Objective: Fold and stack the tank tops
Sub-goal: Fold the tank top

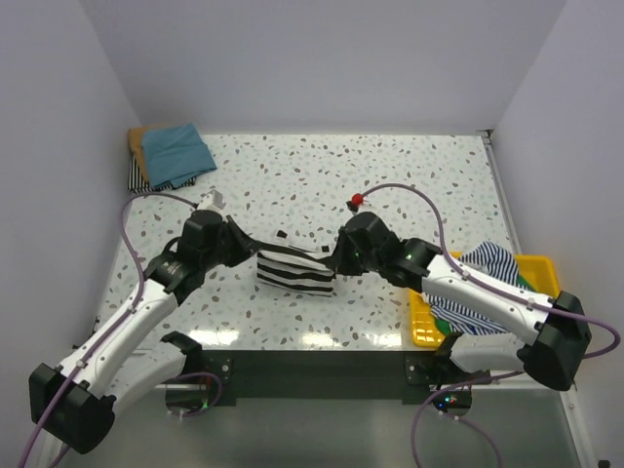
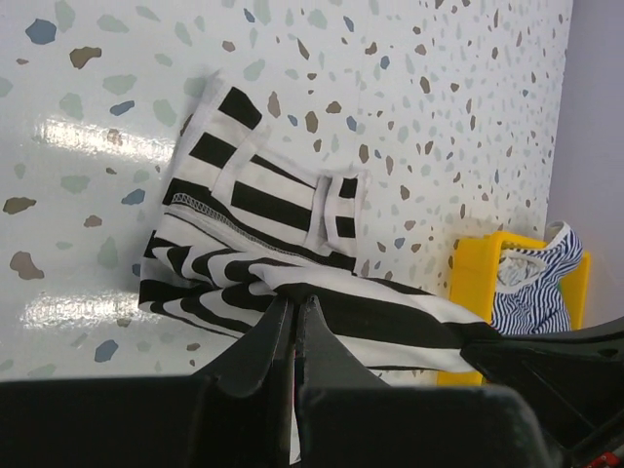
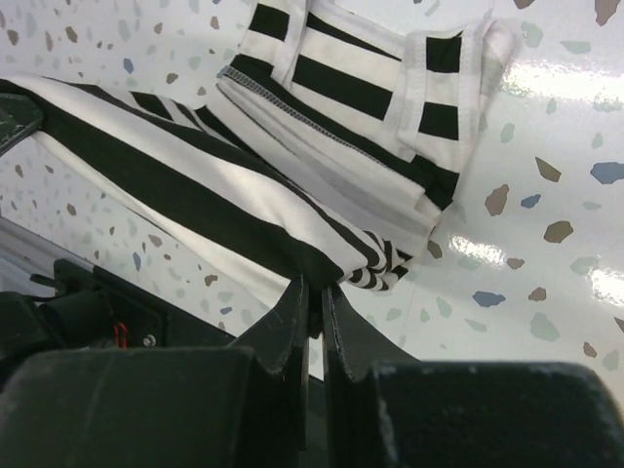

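A black-and-white striped tank top [image 1: 294, 271], partly folded, is held at centre frame over the table [image 1: 390, 185], one end pinched in the left tool [image 2: 294, 314] and the other in the right tool [image 3: 312, 297]. A folded stack [image 1: 171, 156] is seen upper left; further tops [image 1: 485, 261] are left waiting in the yellow tray [image 1: 541, 265] at lower right.

White arms [image 1: 127, 331] with black joints, black fingers [image 2: 258, 356], purple cables [image 1: 402, 185].
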Controlling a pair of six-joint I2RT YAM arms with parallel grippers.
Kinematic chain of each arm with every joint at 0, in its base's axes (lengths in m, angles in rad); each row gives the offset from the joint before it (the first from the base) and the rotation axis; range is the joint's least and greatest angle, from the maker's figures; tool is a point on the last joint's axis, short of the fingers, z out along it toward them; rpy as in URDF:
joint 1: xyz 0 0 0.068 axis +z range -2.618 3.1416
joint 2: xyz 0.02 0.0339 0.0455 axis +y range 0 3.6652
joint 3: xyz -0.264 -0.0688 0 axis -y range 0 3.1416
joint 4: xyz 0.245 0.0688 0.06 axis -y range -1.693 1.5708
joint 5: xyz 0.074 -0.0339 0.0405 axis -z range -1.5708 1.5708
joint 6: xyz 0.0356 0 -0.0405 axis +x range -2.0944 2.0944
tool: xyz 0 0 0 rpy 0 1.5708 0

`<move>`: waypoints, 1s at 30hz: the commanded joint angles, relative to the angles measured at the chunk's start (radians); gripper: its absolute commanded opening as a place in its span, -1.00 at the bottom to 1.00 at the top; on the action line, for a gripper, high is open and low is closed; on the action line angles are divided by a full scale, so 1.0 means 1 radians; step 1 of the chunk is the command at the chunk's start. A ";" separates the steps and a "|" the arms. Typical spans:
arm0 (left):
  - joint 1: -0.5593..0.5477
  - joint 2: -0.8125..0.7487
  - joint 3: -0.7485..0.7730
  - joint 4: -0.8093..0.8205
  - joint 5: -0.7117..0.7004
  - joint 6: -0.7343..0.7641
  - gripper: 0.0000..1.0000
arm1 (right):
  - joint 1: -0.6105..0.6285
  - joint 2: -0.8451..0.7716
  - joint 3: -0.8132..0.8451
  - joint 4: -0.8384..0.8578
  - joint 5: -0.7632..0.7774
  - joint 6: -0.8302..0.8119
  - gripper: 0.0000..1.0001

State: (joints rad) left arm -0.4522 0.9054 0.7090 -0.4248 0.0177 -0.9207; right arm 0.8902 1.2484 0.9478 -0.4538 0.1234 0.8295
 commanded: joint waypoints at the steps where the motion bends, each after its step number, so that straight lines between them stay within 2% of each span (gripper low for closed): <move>1: 0.004 -0.028 0.072 -0.031 -0.042 0.034 -1.00 | 0.006 -0.061 0.074 -0.094 0.051 -0.020 -1.00; 7: 0.004 -0.011 0.093 -0.009 -0.039 0.037 -1.00 | 0.007 -0.064 0.115 -0.118 0.079 -0.035 -1.00; 14: 0.006 0.134 0.141 0.080 -0.058 0.057 -1.00 | -0.002 0.014 0.164 -0.100 0.134 -0.075 -1.00; 22: 0.024 0.337 0.273 0.195 -0.082 0.085 -1.00 | -0.180 0.206 0.238 -0.016 0.035 -0.148 -1.00; 25: 0.053 0.447 0.331 0.250 -0.061 0.095 -1.00 | -0.243 0.306 0.313 -0.006 0.021 -0.185 -1.00; 30: 0.099 0.716 0.450 0.348 -0.059 0.129 -0.94 | -0.364 0.502 0.433 0.021 -0.057 -0.201 -1.00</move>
State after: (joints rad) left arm -0.3889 1.5105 1.0889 -0.1974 -0.0204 -0.8425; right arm 0.5888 1.6642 1.3182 -0.4698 0.1162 0.6682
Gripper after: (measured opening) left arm 0.030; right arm 0.071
